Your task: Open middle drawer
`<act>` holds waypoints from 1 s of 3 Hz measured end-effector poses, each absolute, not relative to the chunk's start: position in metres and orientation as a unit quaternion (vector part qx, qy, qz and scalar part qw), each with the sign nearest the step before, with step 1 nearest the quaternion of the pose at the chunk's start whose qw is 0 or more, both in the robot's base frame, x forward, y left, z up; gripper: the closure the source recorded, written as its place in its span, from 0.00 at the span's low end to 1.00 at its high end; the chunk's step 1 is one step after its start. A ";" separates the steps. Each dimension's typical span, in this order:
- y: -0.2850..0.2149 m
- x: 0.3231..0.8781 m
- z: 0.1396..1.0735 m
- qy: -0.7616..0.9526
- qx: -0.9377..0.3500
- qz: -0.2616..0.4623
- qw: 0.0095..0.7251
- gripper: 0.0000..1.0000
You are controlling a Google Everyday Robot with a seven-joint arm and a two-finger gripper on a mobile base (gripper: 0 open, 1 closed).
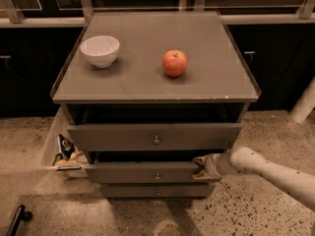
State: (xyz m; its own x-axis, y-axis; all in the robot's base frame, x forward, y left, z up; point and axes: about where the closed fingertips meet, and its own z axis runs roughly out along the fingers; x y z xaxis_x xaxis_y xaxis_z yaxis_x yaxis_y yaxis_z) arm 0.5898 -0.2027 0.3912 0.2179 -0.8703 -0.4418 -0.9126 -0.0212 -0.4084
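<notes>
Gripper [201,167] rests against the right end of the middle drawer [128,173]; its jaws are open, not gripping. Drawer stands partly out beneath the projecting top drawer [123,136].

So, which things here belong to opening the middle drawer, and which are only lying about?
Job: middle drawer; gripper, at that drawer's right end.
Lying about: white bowl, apple, both on the cabinet top.
</notes>
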 end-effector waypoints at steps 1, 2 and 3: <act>-0.202 0.589 0.388 0.626 -0.714 0.041 0.312 0.38; -0.208 0.584 0.380 0.632 -0.709 0.059 0.308 0.61; -0.208 0.584 0.385 0.632 -0.709 0.060 0.308 0.84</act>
